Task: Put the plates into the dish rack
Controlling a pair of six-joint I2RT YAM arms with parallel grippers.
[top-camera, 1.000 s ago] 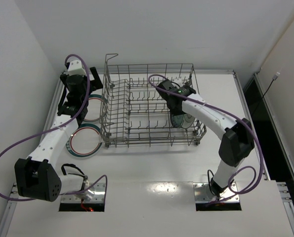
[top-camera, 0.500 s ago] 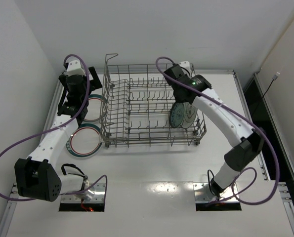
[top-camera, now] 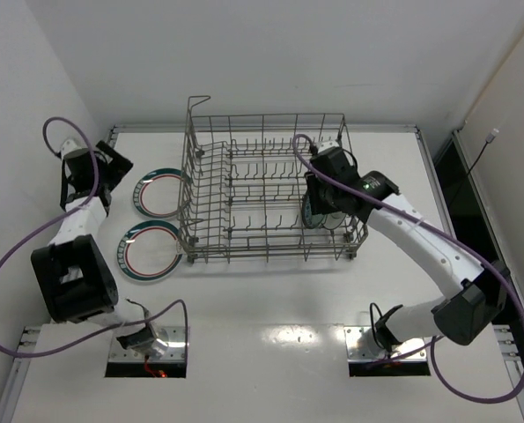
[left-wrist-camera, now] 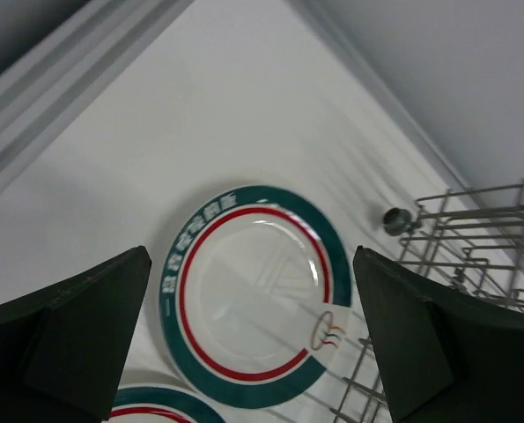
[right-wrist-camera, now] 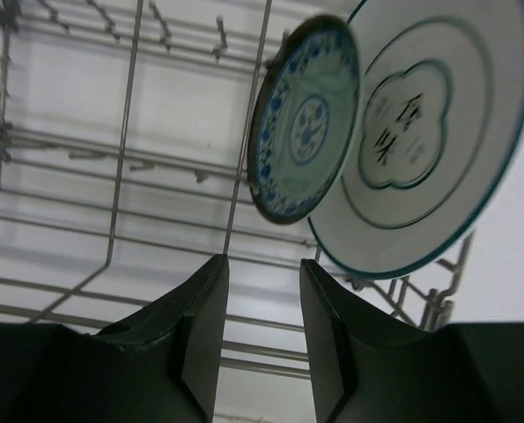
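Note:
The grey wire dish rack (top-camera: 253, 189) stands mid-table. Two plates stand upright at its right end: the small teal patterned plate (right-wrist-camera: 304, 119) and, behind it, the white plate with a dark centre motif (right-wrist-camera: 420, 132). My right gripper (right-wrist-camera: 263, 264) is open and empty just in front of them, over the rack's right end (top-camera: 325, 203). Two white plates with red-and-green rims lie flat left of the rack, a far one (top-camera: 162, 194) and a near one (top-camera: 151, 251). My left gripper (left-wrist-camera: 251, 256) is wide open and empty left of the far plate (left-wrist-camera: 253, 295), at the table's left edge (top-camera: 112, 169).
The rack's wires (left-wrist-camera: 473, 229) rise close to the right of the far flat plate. The near flat plate's rim (left-wrist-camera: 147, 407) shows at the bottom of the left wrist view. The table's raised left border (top-camera: 103, 176) runs beside my left arm. Rack tines (right-wrist-camera: 121, 159) fill the space left of the standing plates.
My left arm has swung left, away from the rack to the table's edge. My right gripper let go of the teal plate, rose toward the far rail, then came back over the standing plates.

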